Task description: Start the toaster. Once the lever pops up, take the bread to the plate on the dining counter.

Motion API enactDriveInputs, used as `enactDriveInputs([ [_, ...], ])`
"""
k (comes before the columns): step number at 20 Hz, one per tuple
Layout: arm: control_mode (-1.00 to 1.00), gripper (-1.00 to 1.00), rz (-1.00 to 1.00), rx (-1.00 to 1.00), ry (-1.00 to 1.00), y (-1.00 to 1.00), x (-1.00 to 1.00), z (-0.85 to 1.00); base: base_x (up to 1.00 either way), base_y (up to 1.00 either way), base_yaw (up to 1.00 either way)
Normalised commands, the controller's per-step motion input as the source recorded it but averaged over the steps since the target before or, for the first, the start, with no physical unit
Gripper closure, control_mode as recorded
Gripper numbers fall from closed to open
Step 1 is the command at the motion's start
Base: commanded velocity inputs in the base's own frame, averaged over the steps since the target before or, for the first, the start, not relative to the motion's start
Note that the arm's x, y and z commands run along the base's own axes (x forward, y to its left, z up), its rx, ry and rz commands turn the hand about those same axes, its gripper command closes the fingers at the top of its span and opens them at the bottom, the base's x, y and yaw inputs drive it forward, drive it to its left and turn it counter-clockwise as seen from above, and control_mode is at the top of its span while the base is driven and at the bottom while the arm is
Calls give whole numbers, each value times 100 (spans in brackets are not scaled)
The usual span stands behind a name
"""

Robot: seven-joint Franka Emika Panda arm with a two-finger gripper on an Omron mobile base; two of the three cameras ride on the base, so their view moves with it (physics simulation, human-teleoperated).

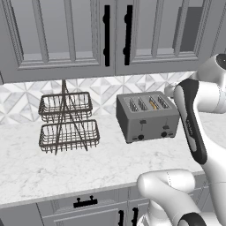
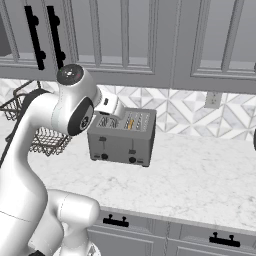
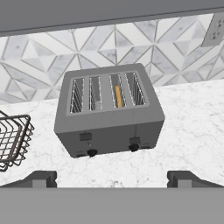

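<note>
Your gripper [image 3: 112, 177] is wide open and holds nothing. In the hand view its 2 dark finger tips [image 3: 40, 178] sit far apart at the bottom, and they touch no thing. The gripper hangs in the air above the marble worktop [image 3: 192, 127], in front of the toaster [image 3: 109, 111] and a bit higher than it, looking down at it. The toaster is a dark grey box with 4 slots on top. The bread [image 3: 117, 96] stands on its edge inside 1 of the slots, the 3rd one from the left as you see it in the hand view, and you see just its thin golden top. The other 3 slots look bare. On the front of the toaster you see 2 small black levers and 2 black knobs under them. The toaster stands on the worktop, close to the tiled wall [image 3: 39, 61] with the star shapes. To the left of the toaster, well apart from it, stands a wire basket rack [image 1: 67, 121] with 2 baskets, 1 over the other. Grey cupboards [image 1: 66, 31] with long black handles hang above. In the right base view a wall plug [image 2: 213, 99] sits on the tiles to the right of the toaster.
</note>
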Motion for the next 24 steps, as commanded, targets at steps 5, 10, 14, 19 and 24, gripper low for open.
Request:
enactDriveInputs([
  [5,-100,-100,0,0,0,0,0,0,0,0,0],
  [10,-100,-100,0,0,0,0,0,0,0,0,0],
  [14,-100,-100,0,0,0,0,0,0,0,0,0],
  [19,-100,-100,0,0,0,0,0,0,0,0,0],
  [24,-100,-100,0,0,0,0,0,0,0,0,0],
])
